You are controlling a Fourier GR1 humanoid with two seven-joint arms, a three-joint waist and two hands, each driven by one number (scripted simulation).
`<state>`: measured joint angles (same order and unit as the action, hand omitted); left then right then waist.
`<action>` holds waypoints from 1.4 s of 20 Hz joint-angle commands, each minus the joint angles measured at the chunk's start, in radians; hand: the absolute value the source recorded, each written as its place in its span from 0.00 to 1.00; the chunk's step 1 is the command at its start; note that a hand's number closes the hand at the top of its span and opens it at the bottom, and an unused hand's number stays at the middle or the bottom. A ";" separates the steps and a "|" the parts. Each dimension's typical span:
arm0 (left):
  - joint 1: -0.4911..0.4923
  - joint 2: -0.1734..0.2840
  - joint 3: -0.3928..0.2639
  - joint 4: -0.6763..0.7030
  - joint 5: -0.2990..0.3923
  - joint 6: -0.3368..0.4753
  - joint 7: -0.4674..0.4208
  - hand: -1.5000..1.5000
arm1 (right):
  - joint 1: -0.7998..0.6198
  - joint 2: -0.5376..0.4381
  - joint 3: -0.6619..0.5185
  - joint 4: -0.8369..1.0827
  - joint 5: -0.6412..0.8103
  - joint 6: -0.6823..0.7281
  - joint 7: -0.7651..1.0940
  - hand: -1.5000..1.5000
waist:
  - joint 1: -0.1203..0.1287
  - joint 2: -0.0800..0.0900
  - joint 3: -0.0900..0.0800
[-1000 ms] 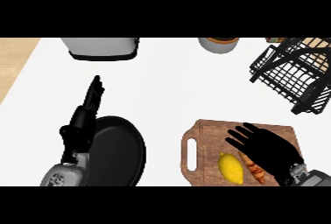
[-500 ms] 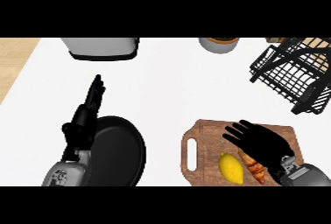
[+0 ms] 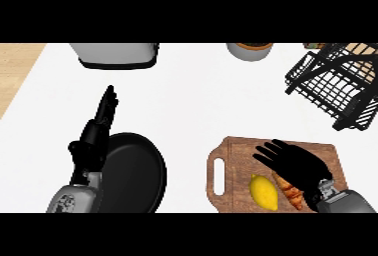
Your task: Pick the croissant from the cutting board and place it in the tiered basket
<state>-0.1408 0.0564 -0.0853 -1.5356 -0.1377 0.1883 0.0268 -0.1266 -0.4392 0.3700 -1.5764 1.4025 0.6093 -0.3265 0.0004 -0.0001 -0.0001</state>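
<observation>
My right hand [image 3: 295, 165], fingers spread and released, partly covers the croissant [image 3: 289, 190] on the cutting board [image 3: 236, 155]. The tiered basket [image 3: 336, 85] is cut off at the frame's right edge. Left hand [image 3: 94, 135] rests open.

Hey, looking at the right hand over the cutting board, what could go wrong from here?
The lemon lies right beside the croissant, so the right hand may nudge or grab it instead. The hand covers part of the croissant, so the grasp may land off-centre. The basket sits at the counter's far right edge; its wire rim might catch the croissant on the way in.
</observation>
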 commanded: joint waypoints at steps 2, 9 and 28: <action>-0.044 0.003 0.028 0.016 0.010 -0.017 0.020 0.50 | 0.073 0.008 -0.029 -0.018 0.012 -0.112 -0.016 1.00 | -0.004 0.000 0.000; 0.049 -0.014 -0.019 -0.028 -0.017 -0.010 -0.026 0.50 | 0.050 0.021 0.024 0.063 0.110 -0.358 -0.079 1.00 | 0.001 -0.001 0.000; -0.001 -0.005 -0.009 -0.017 0.004 -0.037 -0.011 0.50 | -0.442 0.436 -0.637 0.256 0.188 -0.145 1.340 1.00 | 0.052 0.011 -0.003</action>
<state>-0.1358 0.0463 -0.0966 -1.5652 -0.1491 0.1721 0.0304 -0.4228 -0.0426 -0.2186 -1.3327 1.5416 0.4607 0.7387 0.0256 0.0089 -0.0028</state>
